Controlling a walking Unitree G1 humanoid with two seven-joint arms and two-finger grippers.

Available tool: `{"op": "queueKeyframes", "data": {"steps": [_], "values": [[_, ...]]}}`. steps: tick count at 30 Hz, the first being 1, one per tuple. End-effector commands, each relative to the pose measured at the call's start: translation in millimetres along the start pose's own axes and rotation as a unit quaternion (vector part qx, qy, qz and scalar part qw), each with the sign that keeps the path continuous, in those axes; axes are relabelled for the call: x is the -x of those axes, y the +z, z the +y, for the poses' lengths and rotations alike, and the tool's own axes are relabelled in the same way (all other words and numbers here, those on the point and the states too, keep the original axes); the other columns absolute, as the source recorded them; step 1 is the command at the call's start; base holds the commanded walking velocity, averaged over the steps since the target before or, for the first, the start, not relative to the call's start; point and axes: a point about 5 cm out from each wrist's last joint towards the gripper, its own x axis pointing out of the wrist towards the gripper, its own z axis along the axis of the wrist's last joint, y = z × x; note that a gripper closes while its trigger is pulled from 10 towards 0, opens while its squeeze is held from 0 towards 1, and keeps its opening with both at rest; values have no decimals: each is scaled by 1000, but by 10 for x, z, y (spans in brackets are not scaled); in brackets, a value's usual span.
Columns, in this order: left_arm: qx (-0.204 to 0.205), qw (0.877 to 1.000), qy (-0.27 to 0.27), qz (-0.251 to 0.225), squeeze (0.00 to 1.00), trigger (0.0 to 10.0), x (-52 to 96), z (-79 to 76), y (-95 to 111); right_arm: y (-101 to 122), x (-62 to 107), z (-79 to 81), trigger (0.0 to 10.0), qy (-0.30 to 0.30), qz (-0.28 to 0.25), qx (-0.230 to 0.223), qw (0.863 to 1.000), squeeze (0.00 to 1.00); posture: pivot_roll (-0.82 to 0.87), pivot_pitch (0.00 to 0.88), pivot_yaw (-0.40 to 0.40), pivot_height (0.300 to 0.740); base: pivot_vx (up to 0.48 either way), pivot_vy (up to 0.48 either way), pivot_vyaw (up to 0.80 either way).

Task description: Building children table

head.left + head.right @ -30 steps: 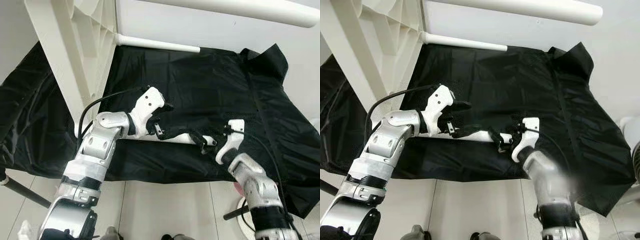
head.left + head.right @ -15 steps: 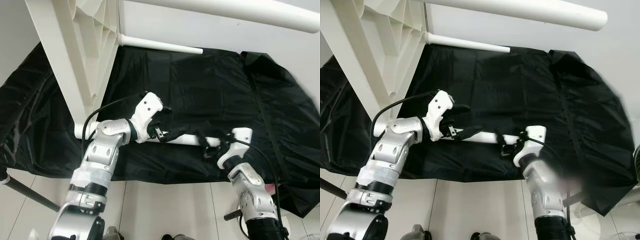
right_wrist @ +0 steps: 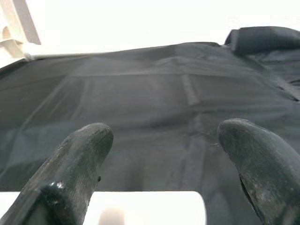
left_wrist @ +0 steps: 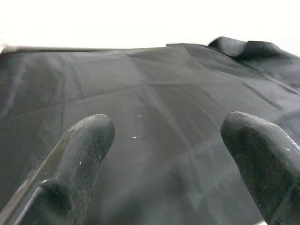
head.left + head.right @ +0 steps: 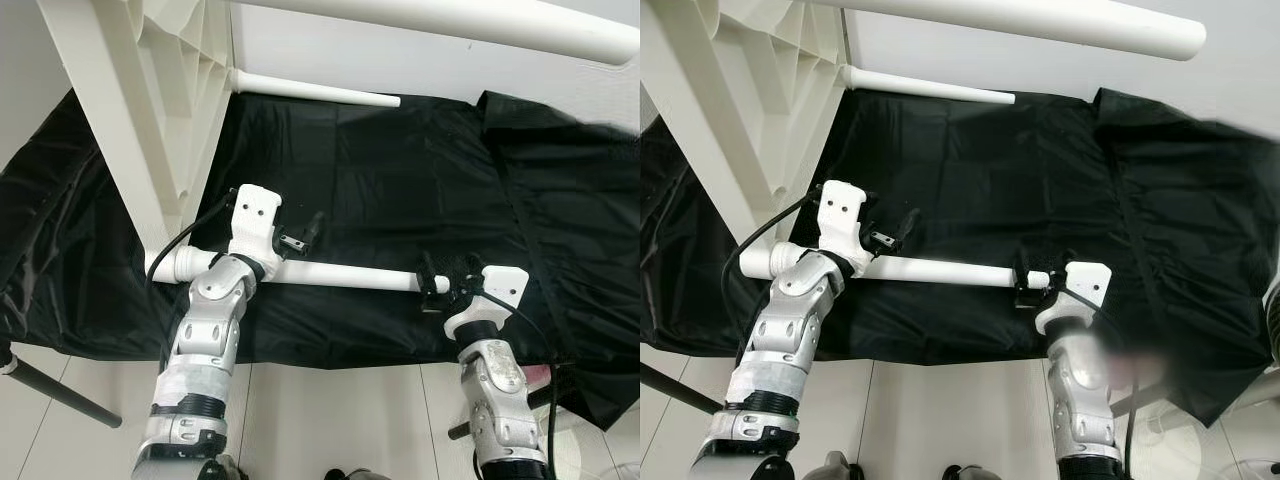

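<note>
A long white table leg (image 5: 340,276) lies across the black cloth (image 5: 400,180), its left end by the lower corner of the white table top (image 5: 120,110), which stands on its side. My left gripper (image 5: 300,235) hovers open just behind the leg's left part; only cloth lies between its fingers (image 4: 84,145) in the left wrist view. My right gripper (image 5: 442,278) is open at the leg's right end, fingers to either side. That white end (image 3: 150,206) shows low between the right fingers (image 3: 79,154).
Two more white legs (image 5: 315,92) (image 5: 450,22) stick out from the table top at the back. The cloth's front edge hangs over pale floor tiles (image 5: 330,410). A dark rod (image 5: 50,390) crosses the floor at lower left.
The left gripper has drawn back from the leg; the right one is still at the leg's right end. The leg has hardly moved, its left end still by the table top's corner. The view has shifted a little.
</note>
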Motion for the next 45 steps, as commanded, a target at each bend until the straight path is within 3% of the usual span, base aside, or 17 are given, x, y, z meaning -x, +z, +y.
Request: {"op": "queueKeyframes", "data": {"steps": [1,7,13,17,22,26,31,37,45], "values": [[-3,1000,17,-5,0,10000,37,17,-20,-52,38,-28,10000,-18,5,6,1000,0,-17,84,-30,740,0,0,0],[32,997,60,-28,0,10000,82,30,-53,-64,40,13,10000,-46,-6,23,999,0,-21,87,-30,740,0,0,0],[9,995,82,-60,0,10000,152,62,-58,-74,18,54,10000,-57,0,42,997,0,-26,91,-26,740,0,0,0],[18,993,96,-71,0,10000,198,58,-77,-80,34,60,10000,-63,-1,45,997,0,-21,90,-30,740,0,0,0],[-7,992,101,-71,0,10000,236,23,-113,-64,37,52,10000,-60,-11,47,997,0,-20,93,-37,740,0,0,0],[-5,993,96,-69,0,10000,233,-4,-117,-41,21,48,10000,-59,-19,47,997,0,-18,99,-50,740,0,0,0],[36,993,92,-61,0,10000,197,-112,-126,-11,-51,82,10000,-50,-25,46,997,0,-22,101,-73,740,0,0,0],[11,995,88,-56,0,10000,212,-112,-152,17,-125,125,10000,-37,-29,45,998,0,-24,97,-80,740,0,0,0],[-22,989,127,-66,0,10000,179,-54,-106,6,-141,86,10000,-35,-29,51,998,0,-17,97,-69,740,0,0,0]]}}
